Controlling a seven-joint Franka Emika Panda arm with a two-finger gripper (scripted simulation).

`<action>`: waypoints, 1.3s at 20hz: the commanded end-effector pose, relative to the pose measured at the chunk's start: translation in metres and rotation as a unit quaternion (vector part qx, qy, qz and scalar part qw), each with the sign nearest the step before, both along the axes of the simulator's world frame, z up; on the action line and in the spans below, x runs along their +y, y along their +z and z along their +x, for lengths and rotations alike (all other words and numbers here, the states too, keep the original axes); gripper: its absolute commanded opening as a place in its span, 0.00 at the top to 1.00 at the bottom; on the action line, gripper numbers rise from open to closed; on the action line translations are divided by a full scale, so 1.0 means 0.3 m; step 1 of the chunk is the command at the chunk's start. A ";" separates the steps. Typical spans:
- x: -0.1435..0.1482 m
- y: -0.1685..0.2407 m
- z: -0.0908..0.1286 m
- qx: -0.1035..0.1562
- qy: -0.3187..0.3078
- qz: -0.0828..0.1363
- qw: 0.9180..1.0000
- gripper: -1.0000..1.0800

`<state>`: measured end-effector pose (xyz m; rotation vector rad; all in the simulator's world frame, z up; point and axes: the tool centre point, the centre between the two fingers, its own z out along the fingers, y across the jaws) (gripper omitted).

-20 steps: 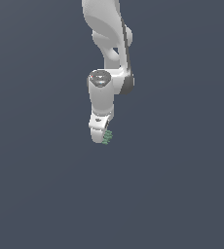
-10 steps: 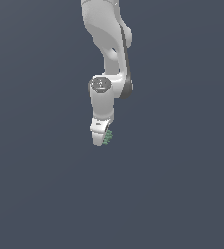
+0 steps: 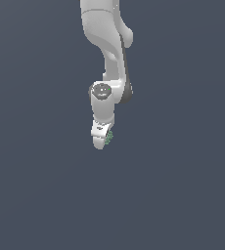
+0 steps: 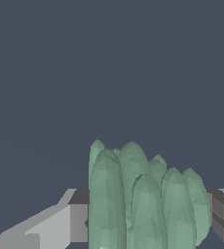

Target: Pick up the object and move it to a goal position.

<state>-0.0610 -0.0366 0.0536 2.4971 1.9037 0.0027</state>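
- Object (image 3: 108, 137): tiny green, ridged lump, sitting at the tip of the white arm (image 3: 107, 58), on the side toward the exterior view's right.
- Same object (image 4: 143, 199) in the wrist view: cluster of upright green lobes filling the space between two grey pads (image 4: 79, 216), one on each flank.
- Gripper (image 3: 103, 140): open wide, coming down around the object, so not yet clamped or carrying it.
- At rest where it was rather than held in the fingers yet, though the task calls for carrying it through the air to a goal.
- Arm hanging down from the top of the exterior view, wrist bent so the gripper points downward; likely the pose for lowering the open fingers around the lump.
- Background: plain dark grey-blue in both views; no table edge, floor line or goal marker visible.
- Height above any surface: cannot tell, no shadow or contact showing.
- Stage, as a judgement: pick-up not done yet, gripper still lowering onto the object, grasp to come.
- Risk, as a judgement: bumpy surface gives uneven contact, so a slip or twist in the grip is possible during fast moves.
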 end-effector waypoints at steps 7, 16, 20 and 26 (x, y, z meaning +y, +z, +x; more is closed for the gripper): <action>0.001 -0.006 -0.003 0.001 0.000 0.000 1.000 1.00; 0.018 0.040 0.018 0.000 0.000 0.000 1.000 1.00; 0.045 0.100 0.044 0.000 0.000 0.000 1.000 1.00; 0.107 0.235 0.104 0.000 0.001 0.001 1.000 1.00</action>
